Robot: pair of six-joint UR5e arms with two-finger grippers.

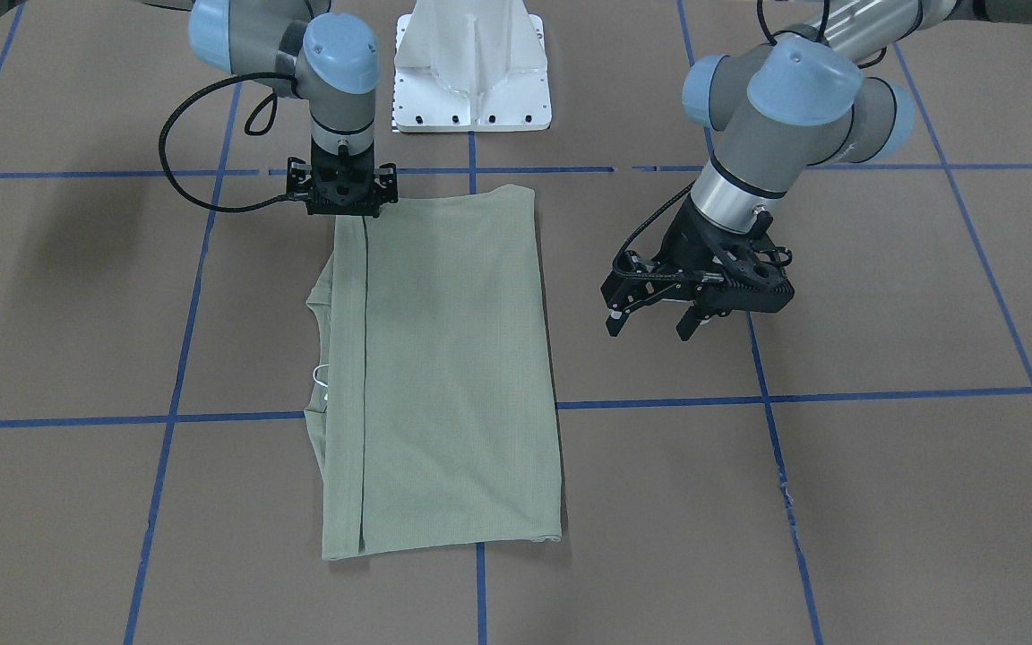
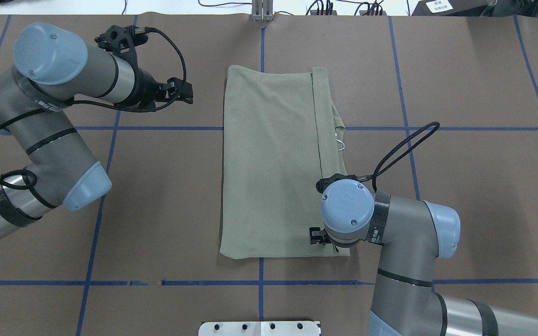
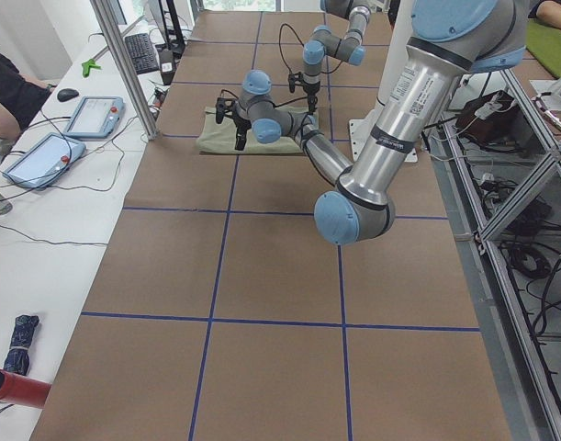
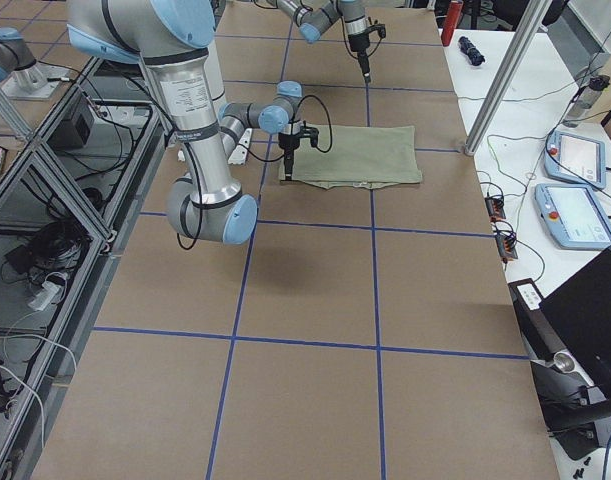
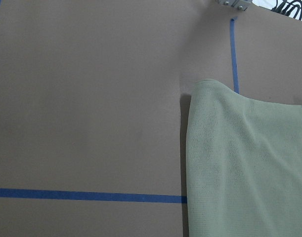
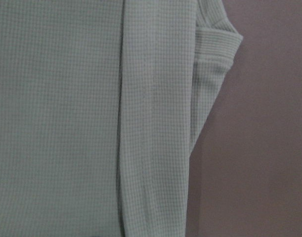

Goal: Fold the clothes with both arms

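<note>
The sage-green clothes (image 1: pixel 444 376) (image 2: pixel 273 163) lie flat on the brown table, folded into a long rectangle. A collar edge and a white tag (image 1: pixel 321 374) stick out on the robot's right side. My right gripper (image 1: pixel 346 211) points straight down onto the shirt's corner nearest the robot. Its fingertips are hidden under its body and wrist, so I cannot tell its state. The right wrist view is filled with cloth (image 6: pixel 66 123) from very close. My left gripper (image 1: pixel 650 325) (image 2: pixel 187 92) hangs open and empty above bare table, well apart from the shirt's left edge (image 5: pixel 190 163).
The white pedestal base (image 1: pixel 471 81) stands just behind the shirt on the robot's side. Blue tape lines (image 1: pixel 659 401) grid the table. In the side views a white bench with tablets (image 3: pixel 92 115) and a metal post (image 3: pixel 124 64) runs along the far edge.
</note>
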